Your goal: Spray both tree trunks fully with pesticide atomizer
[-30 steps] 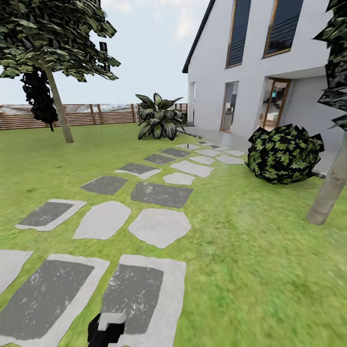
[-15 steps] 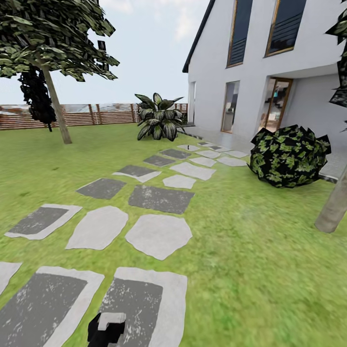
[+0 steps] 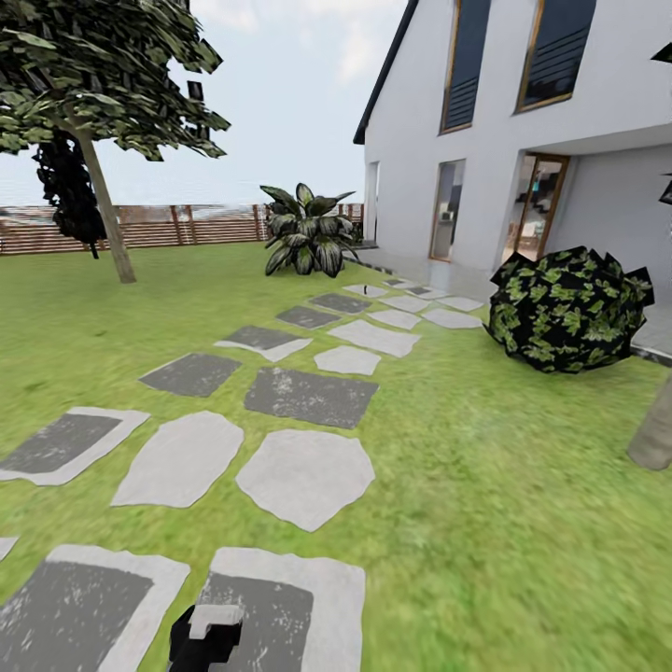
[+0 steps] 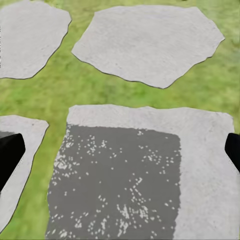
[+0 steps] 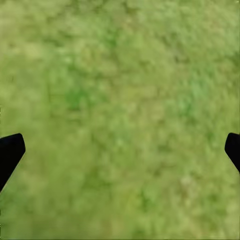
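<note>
Two trees stand on the garden lawn [image 3: 504,523]. One tree [image 3: 103,75] is far off at the left, with a thin leaning trunk [image 3: 105,219] near the fence. Of the other, the base of its grey-brown trunk [image 3: 653,437] shows at the right edge. A tiny dark speck [image 3: 380,290] sits on a far stepping stone; I cannot tell whether it is the pesticide atomizer. No white specks show on either trunk. My left gripper [image 3: 207,635] [image 4: 120,152] hangs open over a dark paving slab [image 4: 117,182]. My right gripper [image 5: 120,150] is open over bare grass, holding nothing.
A path of grey stepping stones [image 3: 303,471] runs from me toward the white house [image 3: 485,140]. A round dark bush [image 3: 569,308] stands right of the path, a broad-leaved plant [image 3: 306,233] at its far end. A slatted wooden fence [image 3: 177,224] closes the back.
The whole view has shifted as the camera moved: stones and bush slid outward and lower, and the right trunk moved almost off the right edge. The grippers hold the same pose.
</note>
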### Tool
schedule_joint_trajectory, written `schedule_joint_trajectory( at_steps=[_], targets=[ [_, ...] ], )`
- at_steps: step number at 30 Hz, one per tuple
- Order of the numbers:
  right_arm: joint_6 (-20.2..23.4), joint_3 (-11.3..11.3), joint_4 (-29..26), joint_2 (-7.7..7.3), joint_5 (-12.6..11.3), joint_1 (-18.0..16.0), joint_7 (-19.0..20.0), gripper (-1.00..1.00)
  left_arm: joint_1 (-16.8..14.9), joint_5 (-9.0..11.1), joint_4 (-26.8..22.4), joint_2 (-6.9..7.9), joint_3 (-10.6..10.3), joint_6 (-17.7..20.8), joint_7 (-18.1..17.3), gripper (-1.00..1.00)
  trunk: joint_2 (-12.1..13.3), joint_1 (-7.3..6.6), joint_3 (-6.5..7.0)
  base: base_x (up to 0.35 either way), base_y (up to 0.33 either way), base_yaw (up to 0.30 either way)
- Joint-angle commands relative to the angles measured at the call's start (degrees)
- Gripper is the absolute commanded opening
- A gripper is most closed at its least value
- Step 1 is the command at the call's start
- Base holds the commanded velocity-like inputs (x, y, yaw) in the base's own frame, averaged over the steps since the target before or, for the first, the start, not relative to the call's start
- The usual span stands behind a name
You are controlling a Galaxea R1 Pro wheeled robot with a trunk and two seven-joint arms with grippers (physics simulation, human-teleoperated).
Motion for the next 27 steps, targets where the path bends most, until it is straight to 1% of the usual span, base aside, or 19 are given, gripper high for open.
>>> schedule_joint_trajectory(
  at_steps=[1,27],
  targets=[
    [0.0,0.0,0.0,0.00,0.0,0.0,0.0,1.00,0.0,0.0,0.0,0.00,0.0,0.0,0.0,1.00,0.0,0.00,0.00,0.350,0.000,0.000],
    [0.0,0.1,0.0,0.08,0.0,0.0,0.0,1.00,0.0,0.1,-0.4,0.09,0.1,-0.1,0.0,1.00,0.0,0.00,0.00,0.350,0.000,0.000]
  ],
)
